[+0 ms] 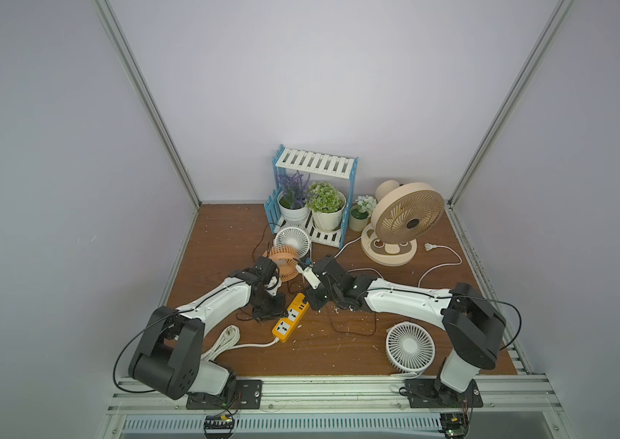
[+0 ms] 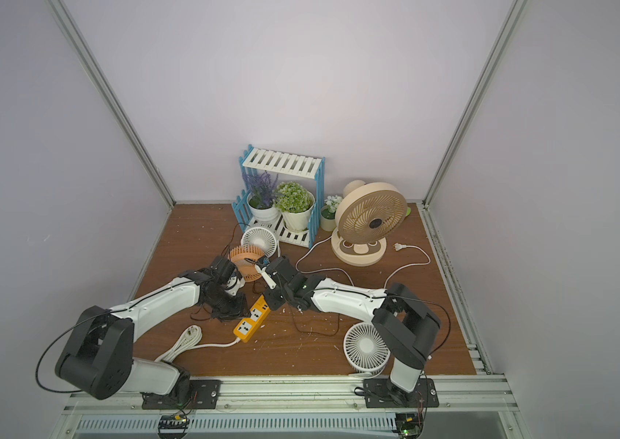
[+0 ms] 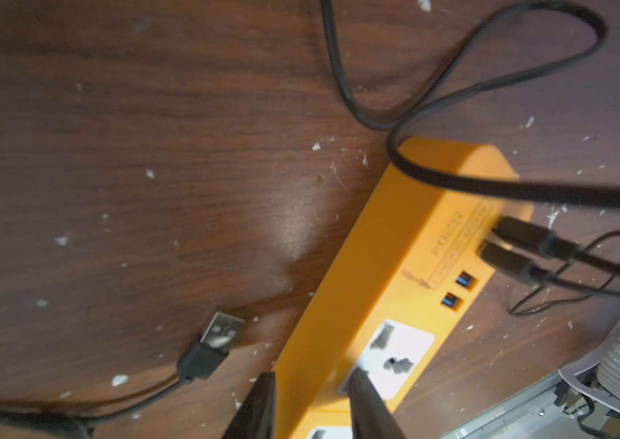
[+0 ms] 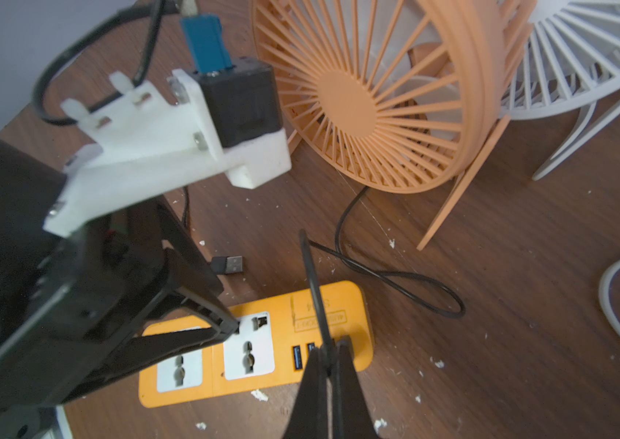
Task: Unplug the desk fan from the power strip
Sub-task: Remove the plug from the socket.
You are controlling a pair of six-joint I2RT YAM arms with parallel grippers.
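On the table, left tool clamps the power strip, right tool a cable at its ports.

The strip lies mid-tabletop, slanting from near left to far right, its cord coiled at near left. Two plugs sit in its far-end ports, a cable rising above them; a loose plug lies near its left side. Behind it stands the mid fan, the rear fan behind that, then the shelf with two pots on its lower level. The big fan stands back right, the near fan front right.
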